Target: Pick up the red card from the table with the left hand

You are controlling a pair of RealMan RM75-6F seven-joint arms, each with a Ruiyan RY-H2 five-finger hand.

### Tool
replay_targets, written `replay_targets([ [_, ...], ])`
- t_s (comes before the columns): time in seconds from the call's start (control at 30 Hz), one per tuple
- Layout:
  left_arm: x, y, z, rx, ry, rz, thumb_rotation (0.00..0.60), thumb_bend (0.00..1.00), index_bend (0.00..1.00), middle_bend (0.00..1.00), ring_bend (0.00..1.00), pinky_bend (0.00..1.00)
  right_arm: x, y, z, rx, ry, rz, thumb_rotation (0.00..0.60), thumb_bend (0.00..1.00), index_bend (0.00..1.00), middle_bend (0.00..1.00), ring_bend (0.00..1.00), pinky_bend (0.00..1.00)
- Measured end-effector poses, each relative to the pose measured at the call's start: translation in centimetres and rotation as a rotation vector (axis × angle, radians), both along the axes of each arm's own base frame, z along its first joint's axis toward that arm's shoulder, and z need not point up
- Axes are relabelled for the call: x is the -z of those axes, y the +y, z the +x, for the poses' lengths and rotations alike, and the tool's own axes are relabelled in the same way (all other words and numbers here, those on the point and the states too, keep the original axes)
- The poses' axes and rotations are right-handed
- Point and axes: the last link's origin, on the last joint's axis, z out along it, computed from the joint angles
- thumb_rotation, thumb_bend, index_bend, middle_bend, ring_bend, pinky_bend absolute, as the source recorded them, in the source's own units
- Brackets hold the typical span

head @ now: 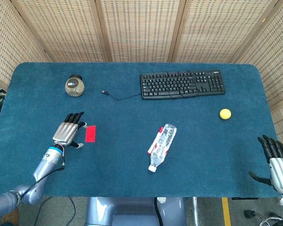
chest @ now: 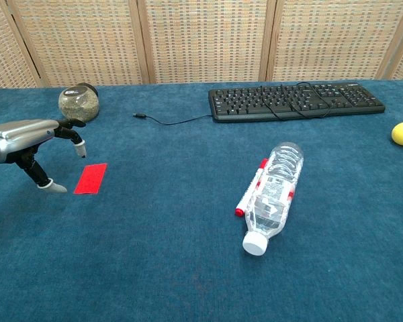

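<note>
The red card (head: 90, 133) lies flat on the blue table (head: 132, 155), left of centre; in the chest view the red card (chest: 91, 178) shows at the left. My left hand (head: 68, 132) hovers just left of the card, fingers spread and palm down, holding nothing. The chest view shows the left hand (chest: 28, 142) with its thumb tip close to the card's left edge, not touching it. My right hand (head: 276, 159) stays open at the table's right front corner, far from the card.
A round glass jar (head: 74, 85) stands behind the left hand. A black keyboard (head: 182, 84) with its cable lies at the back. A plastic bottle (head: 162, 146) beside a red marker lies mid-table. A yellow ball (head: 225, 113) sits to the right.
</note>
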Motion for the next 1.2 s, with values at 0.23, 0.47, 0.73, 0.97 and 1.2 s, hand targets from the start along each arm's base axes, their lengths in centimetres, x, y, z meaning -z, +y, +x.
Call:
replay_targets([
  [0.23, 1.3, 0.3, 0.8, 0.01, -0.028, 0.005, 0.6, 0.14, 0.36, 0.0, 0.0, 0.0, 0.1, -0.1, -0.1, 0.003, 0.001, 0.006, 0.6, 0.0, 0.0, 0.0, 0.0, 0.0],
  [0.47, 2.2, 0.7, 1.0, 0.015, -0.034, 0.011, 0.6, 0.14, 0.37, 0.0, 0.0, 0.0, 0.0, -0.2, -0.2, 0.009, -0.005, 0.005, 0.6, 0.0, 0.0, 0.0, 0.0, 0.0],
  [0.73, 3.2, 0.9, 1.0, 0.015, -0.028, 0.009, 0.6, 0.14, 0.37, 0.0, 0.0, 0.0, 0.0, -0.2, -0.2, 0.007, -0.011, 0.006, 0.6, 0.0, 0.0, 0.0, 0.0, 0.0],
  [0.97, 3.9, 1.1, 0.7, 0.014, -0.031, 0.015, 0.6, 0.14, 0.37, 0.0, 0.0, 0.0, -0.1, -0.3, -0.3, 0.009, -0.014, 0.003, 0.6, 0.0, 0.0, 0.0, 0.0, 0.0],
  [1.2, 3.9, 1.8, 0.6, 0.012, -0.023, 0.031, 0.6, 0.14, 0.38, 0.0, 0.0, 0.0, -0.2, -0.3, -0.3, 0.01, -0.017, 0.001, 0.6, 0.0, 0.0, 0.0, 0.0, 0.0],
])
